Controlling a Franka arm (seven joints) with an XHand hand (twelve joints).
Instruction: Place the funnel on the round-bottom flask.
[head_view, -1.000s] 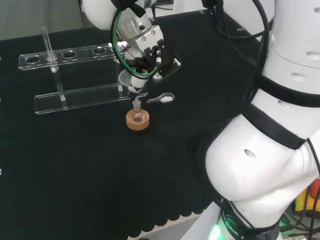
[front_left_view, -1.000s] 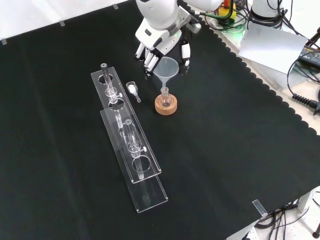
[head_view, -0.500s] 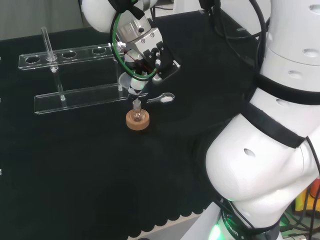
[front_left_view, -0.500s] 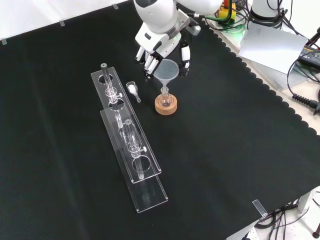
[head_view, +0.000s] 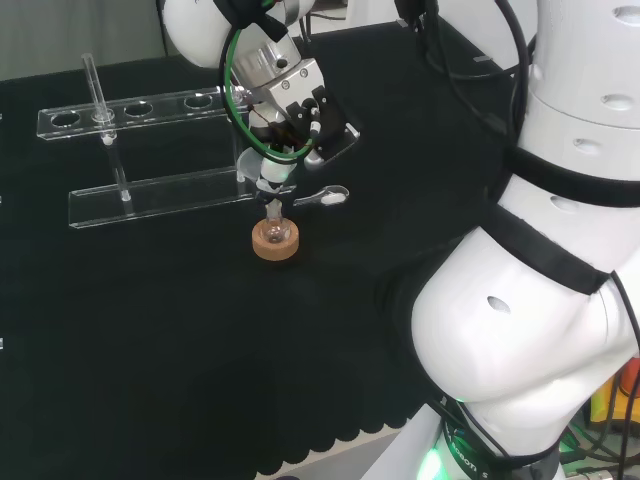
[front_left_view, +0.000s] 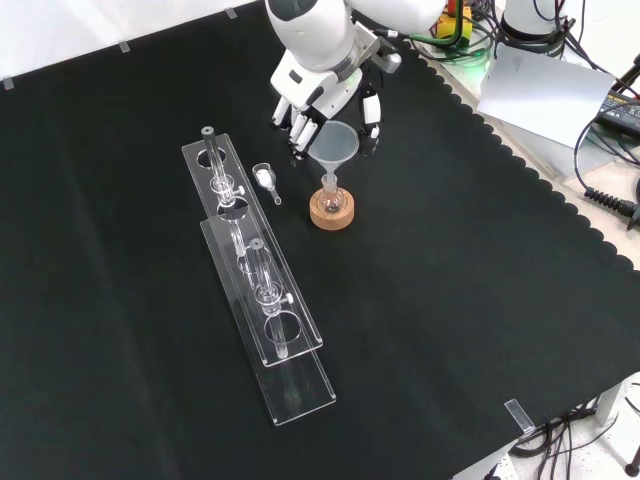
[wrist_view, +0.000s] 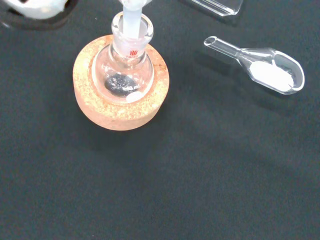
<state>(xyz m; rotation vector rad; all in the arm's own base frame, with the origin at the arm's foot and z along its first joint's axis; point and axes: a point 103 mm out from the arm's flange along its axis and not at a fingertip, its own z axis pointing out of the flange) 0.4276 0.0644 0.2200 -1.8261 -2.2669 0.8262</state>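
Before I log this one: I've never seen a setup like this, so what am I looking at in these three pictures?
It is a white robot arm with a black and white hand working over a bench covered in black cloth. One picture looks over the arm from behind, so the big white shapes at its right are the arm itself. One looks down from the front. One is taken at the wrist, very close.

The hand has its fingers around a clear funnel. The funnel's stem sits in the neck of a small round flask, which rests on a cork ring. The black cloth shows through the flask's bottom.

Beside it lies a small glass scoop holding white powder. To the left in the front picture stands one clear two-tier rack with glass tubes.
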